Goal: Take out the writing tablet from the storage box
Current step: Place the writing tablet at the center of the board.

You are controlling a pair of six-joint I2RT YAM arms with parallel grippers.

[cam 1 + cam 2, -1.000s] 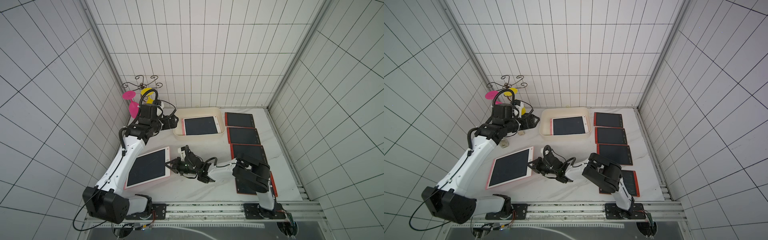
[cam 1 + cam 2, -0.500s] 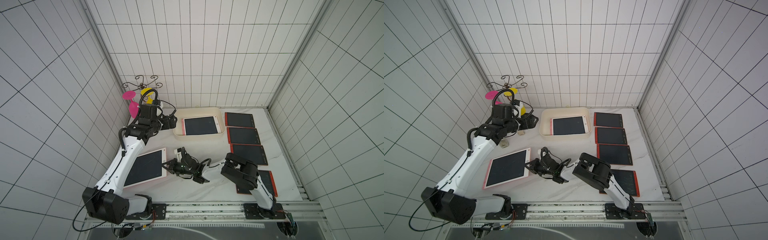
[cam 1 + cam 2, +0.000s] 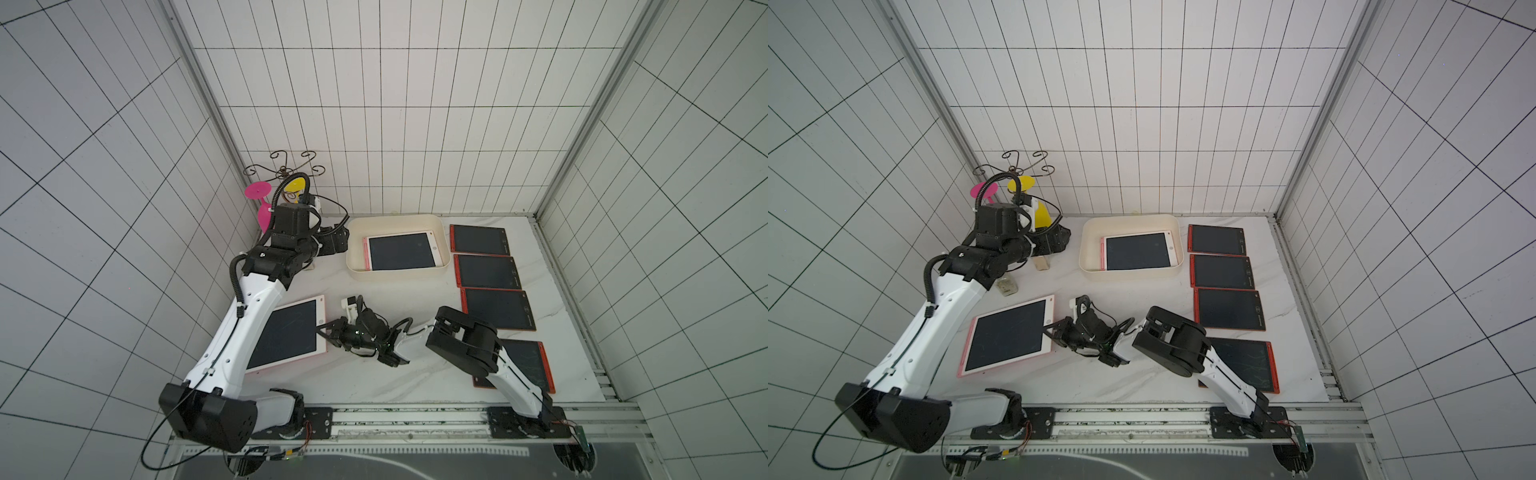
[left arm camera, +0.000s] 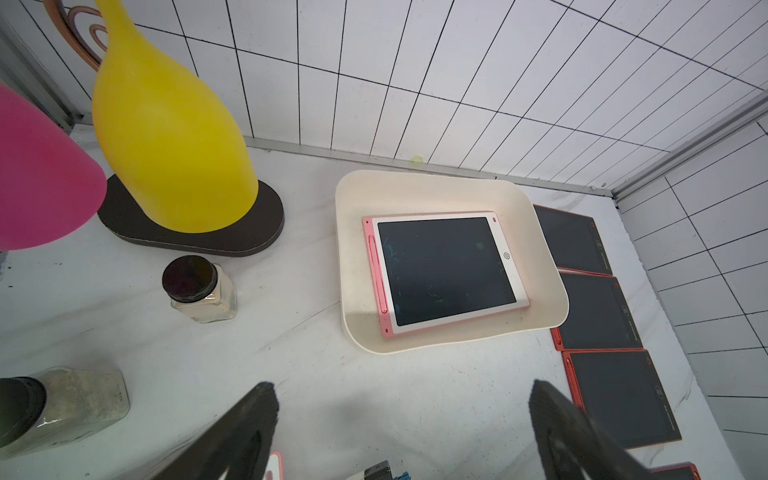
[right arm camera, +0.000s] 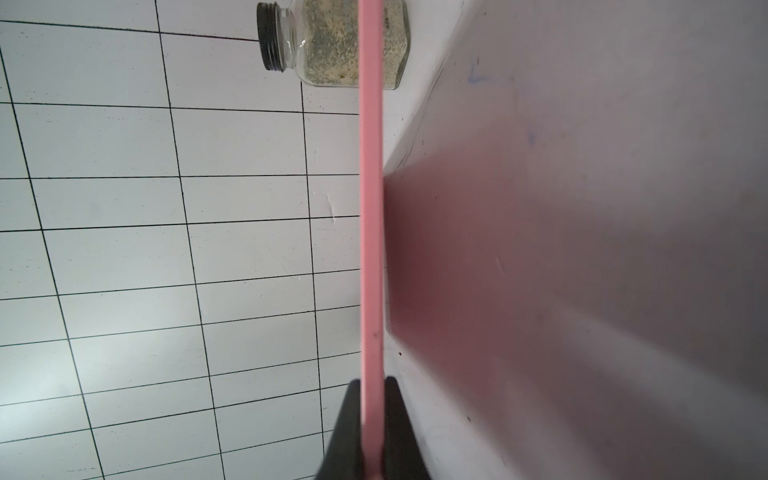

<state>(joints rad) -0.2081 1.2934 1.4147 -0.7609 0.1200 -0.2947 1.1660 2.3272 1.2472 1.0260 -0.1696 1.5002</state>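
The cream storage box stands at the back middle of the table. A pink-and-white writing tablet lies flat inside it, screen up. My left gripper hangs open and empty just left of the box. A second pink tablet sits low at the front left. My right gripper is shut on its right edge.
Several red-framed tablets lie in a column along the right side. Two glass jars stand left of the box. Behind them are a yellow vase and a pink one on a dark base.
My right arm has carried the held pink tablet a little further left across the front of the table. The left arm has moved slightly up and to the left.
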